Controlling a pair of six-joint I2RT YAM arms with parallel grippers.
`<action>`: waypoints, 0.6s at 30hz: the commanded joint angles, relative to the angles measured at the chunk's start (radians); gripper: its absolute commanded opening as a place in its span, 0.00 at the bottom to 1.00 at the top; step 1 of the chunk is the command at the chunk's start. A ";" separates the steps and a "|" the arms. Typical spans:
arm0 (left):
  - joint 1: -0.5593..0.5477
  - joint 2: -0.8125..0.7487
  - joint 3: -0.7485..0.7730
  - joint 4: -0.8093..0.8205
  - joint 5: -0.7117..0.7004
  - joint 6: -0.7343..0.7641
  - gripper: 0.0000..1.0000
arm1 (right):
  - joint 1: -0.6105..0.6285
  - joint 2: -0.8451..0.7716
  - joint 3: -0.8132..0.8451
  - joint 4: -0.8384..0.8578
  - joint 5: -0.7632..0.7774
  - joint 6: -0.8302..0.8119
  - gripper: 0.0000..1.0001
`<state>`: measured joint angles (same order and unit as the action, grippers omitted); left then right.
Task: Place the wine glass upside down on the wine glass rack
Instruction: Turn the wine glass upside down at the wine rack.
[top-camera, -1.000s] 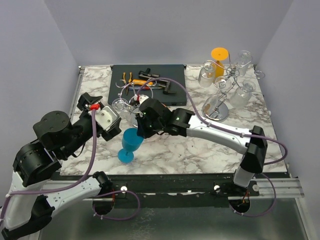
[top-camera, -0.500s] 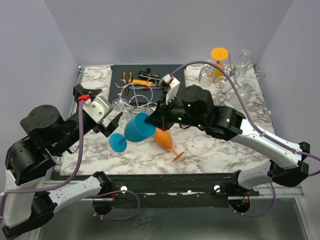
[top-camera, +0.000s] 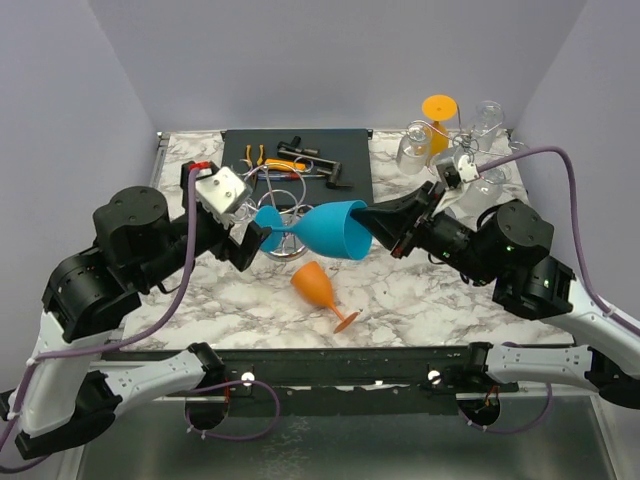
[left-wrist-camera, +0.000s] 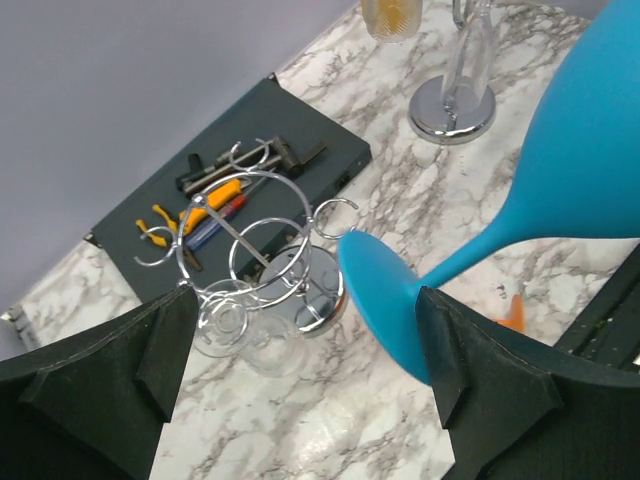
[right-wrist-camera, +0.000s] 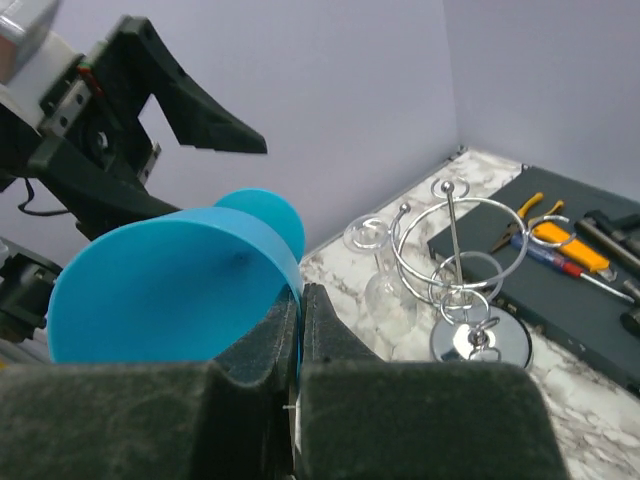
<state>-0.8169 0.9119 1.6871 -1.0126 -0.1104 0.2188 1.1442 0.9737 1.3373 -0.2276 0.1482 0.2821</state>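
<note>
A blue wine glass (top-camera: 330, 230) hangs sideways in the air above the table, its foot (top-camera: 268, 220) to the left. My right gripper (top-camera: 388, 228) is shut on the rim of its bowl; the right wrist view shows both pads (right-wrist-camera: 318, 322) pinching the blue wall (right-wrist-camera: 170, 280). My left gripper (top-camera: 250, 240) is open at the foot, which sits (left-wrist-camera: 385, 310) close to the right finger (left-wrist-camera: 490, 380) without being gripped. A chrome wire rack (top-camera: 283, 192) stands behind, with a clear glass (left-wrist-camera: 240, 335) hanging on it upside down.
An orange glass (top-camera: 320, 290) lies on its side on the marble near the front. A dark tool mat (top-camera: 300, 160) with pliers lies at the back. A second rack (top-camera: 450, 185) at the back right holds several glasses, one of them orange (top-camera: 438, 115).
My right gripper has carried the blue glass up and to the right and turned it sideways. Its foot has come to my left gripper. The orange glass, hidden a second ago, now lies in view.
</note>
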 joint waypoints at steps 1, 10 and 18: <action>0.016 0.056 0.061 -0.031 0.086 -0.147 0.99 | 0.005 -0.013 -0.017 0.135 0.072 -0.114 0.01; 0.017 0.085 0.079 0.038 0.094 -0.106 0.34 | 0.005 -0.021 -0.080 0.282 0.028 -0.175 0.01; 0.018 0.090 0.112 0.068 0.096 0.035 0.00 | 0.005 -0.014 -0.114 0.295 0.002 -0.187 0.23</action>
<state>-0.7910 1.0012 1.7748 -0.9424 -0.0509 0.1280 1.1446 0.9550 1.2255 0.0044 0.1661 0.1047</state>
